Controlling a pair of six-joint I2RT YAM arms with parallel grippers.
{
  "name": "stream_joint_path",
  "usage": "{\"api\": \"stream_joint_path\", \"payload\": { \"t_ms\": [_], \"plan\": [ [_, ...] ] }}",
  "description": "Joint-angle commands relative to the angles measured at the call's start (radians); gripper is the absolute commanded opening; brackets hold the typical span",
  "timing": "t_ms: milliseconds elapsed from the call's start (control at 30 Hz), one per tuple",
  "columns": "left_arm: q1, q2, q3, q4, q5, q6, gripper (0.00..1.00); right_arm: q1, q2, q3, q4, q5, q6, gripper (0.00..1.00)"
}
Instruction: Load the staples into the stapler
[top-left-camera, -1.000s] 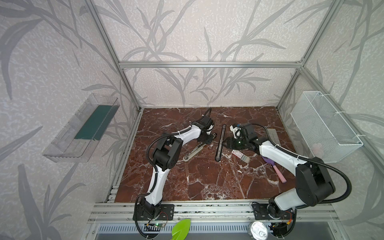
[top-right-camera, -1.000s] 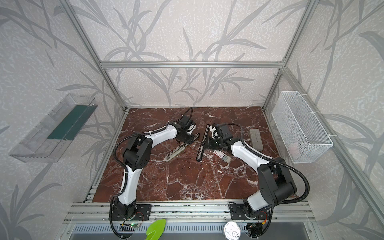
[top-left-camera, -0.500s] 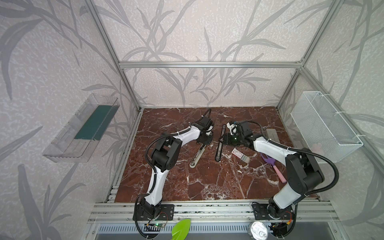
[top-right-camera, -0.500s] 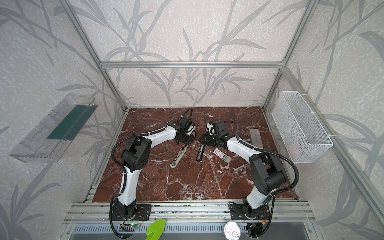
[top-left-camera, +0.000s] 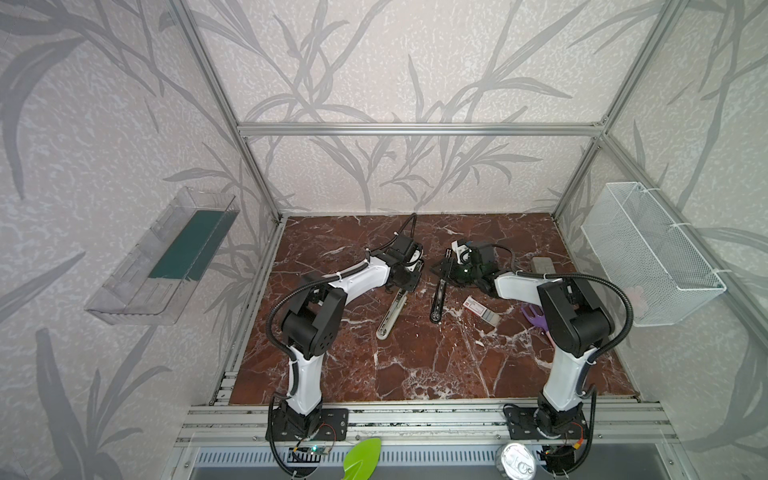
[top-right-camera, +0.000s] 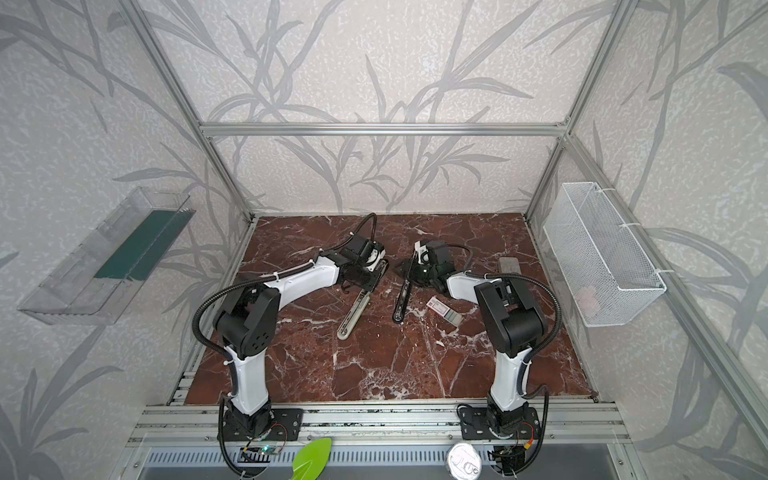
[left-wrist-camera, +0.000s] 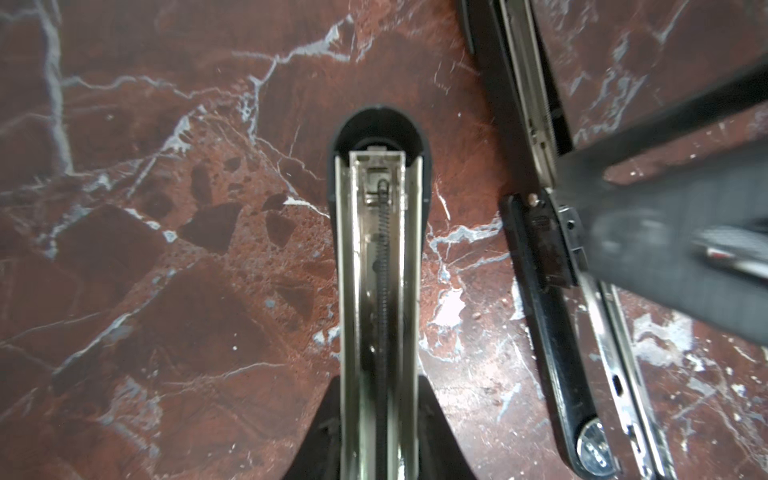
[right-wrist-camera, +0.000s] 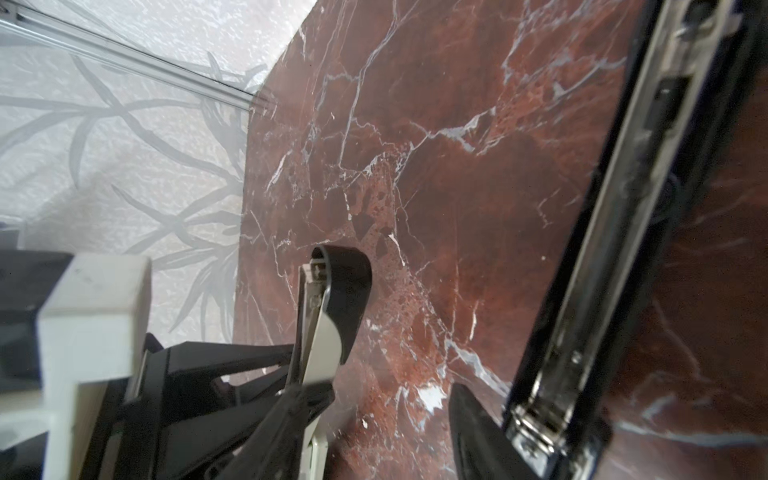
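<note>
Step in hand: opening up for loading, nothing in yet. Left gripper (left-wrist-camera: 380, 440) pinches the stapler's top half (left-wrist-camera: 380, 270), spring side up; right gripper (top-left-camera: 448, 272) sits at the far end of a second, black stapler (top-left-camera: 437, 297), jaws open and empty. Box of staples (top-left-camera: 478, 308) lies on the table (top-left-camera: 415, 365) just beside the black stapler; next move, I judge, takes the empty right gripper to the stapler in the left one.
</note>
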Motion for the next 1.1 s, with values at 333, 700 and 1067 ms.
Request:
{"api": "stream_joint_path", "payload": {
  "t_ms": [333, 700, 1067],
  "plan": [
    [-0.026, -0.057, -0.026, 0.066, 0.006, 0.021, 0.00, 0.002, 0.136, 0.064, 0.302, -0.076, 0.160, 0.64],
    [-0.035, -0.081, -0.046, 0.087, 0.001, 0.025, 0.00, 0.008, 0.207, 0.105, 0.345, -0.102, 0.205, 0.56],
    [-0.036, -0.086, -0.046, 0.088, 0.004, 0.023, 0.00, 0.010, 0.235, 0.087, 0.447, -0.124, 0.242, 0.28]
  ]
}}
